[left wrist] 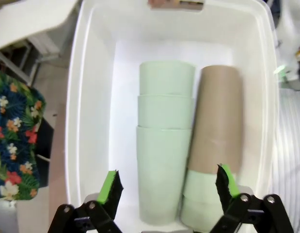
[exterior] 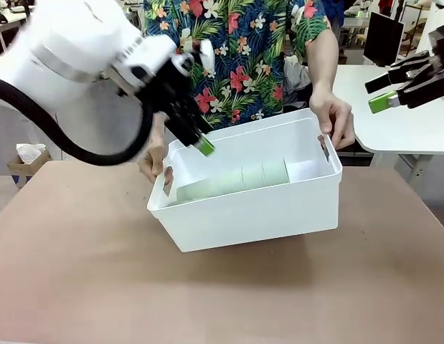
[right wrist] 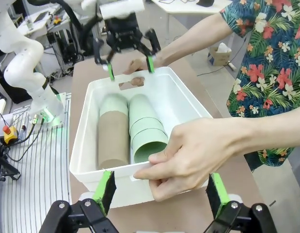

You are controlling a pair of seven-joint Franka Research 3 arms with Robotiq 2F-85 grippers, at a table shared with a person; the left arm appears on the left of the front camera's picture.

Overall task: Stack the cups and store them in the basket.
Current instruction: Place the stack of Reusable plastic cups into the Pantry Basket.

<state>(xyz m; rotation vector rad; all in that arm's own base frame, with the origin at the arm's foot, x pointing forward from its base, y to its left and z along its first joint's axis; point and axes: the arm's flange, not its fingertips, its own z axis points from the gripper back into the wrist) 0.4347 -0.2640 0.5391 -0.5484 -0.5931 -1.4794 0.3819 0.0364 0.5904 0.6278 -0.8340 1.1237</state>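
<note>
Left pincer (exterior: 202,143) above the basket's near-left end, fingers spread wide, nothing between them; green pads (left wrist: 109,187) hanging over the basket interior in the left wrist view. Right pincer (exterior: 385,100) up at 2 o'clock in the front view, well clear of the basket, fingers wide apart, nothing gripped.

White basket (exterior: 279,211) held up above the brown worktop (exterior: 85,287), centre of the front view, tipped slightly. Inside, lying on their sides: nested stack of pale mint cups (left wrist: 165,145), three visible steps, and just beside it, touching, a tan-brown cup (left wrist: 217,119) with mint cups (left wrist: 200,201) nested into its open end. From the front, green stack (exterior: 232,183) seen running 9 to 3 o'clock along the floor of the basket.

Person in floral shirt (exterior: 236,57) at 12 o'clock, far side. One hand (exterior: 335,118) on the basket's rim at its right end, other hand (exterior: 153,158) at the left end. In the right wrist view, hand (right wrist: 188,158) gripping the near slot handle.
</note>
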